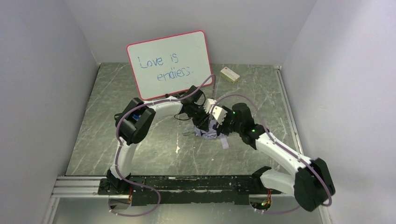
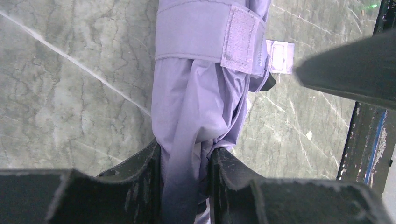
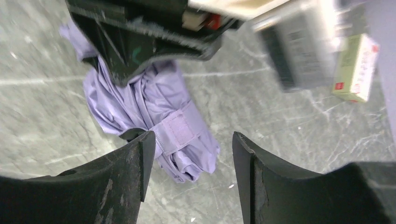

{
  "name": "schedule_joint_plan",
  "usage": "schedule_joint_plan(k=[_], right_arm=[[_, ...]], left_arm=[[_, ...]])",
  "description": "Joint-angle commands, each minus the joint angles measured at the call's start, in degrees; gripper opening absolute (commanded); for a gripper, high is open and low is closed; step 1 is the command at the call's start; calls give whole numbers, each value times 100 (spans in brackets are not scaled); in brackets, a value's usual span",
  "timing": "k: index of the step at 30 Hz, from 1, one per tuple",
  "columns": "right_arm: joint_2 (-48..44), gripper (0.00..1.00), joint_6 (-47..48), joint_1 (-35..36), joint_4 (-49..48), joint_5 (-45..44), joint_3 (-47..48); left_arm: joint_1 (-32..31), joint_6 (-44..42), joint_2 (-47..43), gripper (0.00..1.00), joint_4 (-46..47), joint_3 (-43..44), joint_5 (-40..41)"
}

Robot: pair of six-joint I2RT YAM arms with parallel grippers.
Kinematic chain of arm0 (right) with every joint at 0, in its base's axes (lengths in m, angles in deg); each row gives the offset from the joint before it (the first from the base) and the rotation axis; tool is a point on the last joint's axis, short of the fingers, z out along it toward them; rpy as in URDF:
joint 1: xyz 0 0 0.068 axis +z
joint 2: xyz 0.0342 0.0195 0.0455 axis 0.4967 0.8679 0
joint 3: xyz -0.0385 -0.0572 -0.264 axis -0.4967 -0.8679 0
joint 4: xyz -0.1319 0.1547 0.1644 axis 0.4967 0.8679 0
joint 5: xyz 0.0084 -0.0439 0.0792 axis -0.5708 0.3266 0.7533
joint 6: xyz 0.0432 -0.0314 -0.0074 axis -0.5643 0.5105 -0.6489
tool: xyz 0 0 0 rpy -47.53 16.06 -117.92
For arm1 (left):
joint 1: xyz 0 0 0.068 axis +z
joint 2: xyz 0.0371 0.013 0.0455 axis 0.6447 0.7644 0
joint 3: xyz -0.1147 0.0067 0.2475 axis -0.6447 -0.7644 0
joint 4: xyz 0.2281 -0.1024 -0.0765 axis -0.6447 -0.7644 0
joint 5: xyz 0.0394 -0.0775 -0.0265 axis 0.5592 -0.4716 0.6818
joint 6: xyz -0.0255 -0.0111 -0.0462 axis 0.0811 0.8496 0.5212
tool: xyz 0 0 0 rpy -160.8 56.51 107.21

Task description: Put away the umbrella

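The umbrella [image 1: 208, 132] lies folded on the marble table, a pale lavender bundle between both arms. Its closure strap [image 2: 205, 32] lies across the bundle, its free end flat on the table beside it, with the fastening patch [image 2: 240, 39] on top. My left gripper [image 2: 184, 158] is shut on the gathered fabric at one end of the umbrella [image 2: 201, 93]. My right gripper [image 3: 191, 144] hangs open just above the strap end of the umbrella [image 3: 154, 102], nothing between its fingers. In the top view the left gripper [image 1: 201, 122] and right gripper [image 1: 215, 122] nearly meet over the bundle. The shaft and handle are hidden.
A red-framed whiteboard [image 1: 170, 63] with blue writing leans on the back wall. A small cream box [image 1: 230, 74] lies at the back right, and the box [image 3: 357, 67] also shows in the right wrist view. Grey walls close in both sides.
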Motion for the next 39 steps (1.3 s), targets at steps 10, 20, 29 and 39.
schedule_joint_plan(k=[10, 20, 29, 39], right_arm=[[-2888, 60, -5347, -17, -645, -843, -879], [-2938, 60, -9357, -23, 1883, -2097, -676], [-2136, 62, -9601, -29, 1791, -2018, -1170], [-774, 56, -8252, 16, 1151, -1809, -765]], left_arm=[[-152, -22, 447, 5, -458, -232, 1103], [-220, 164, 552, 5, -491, -126, 1488], [-331, 100, 337, 5, -244, -334, 1629], [-340, 139, 564, 5, -394, -73, 1549]])
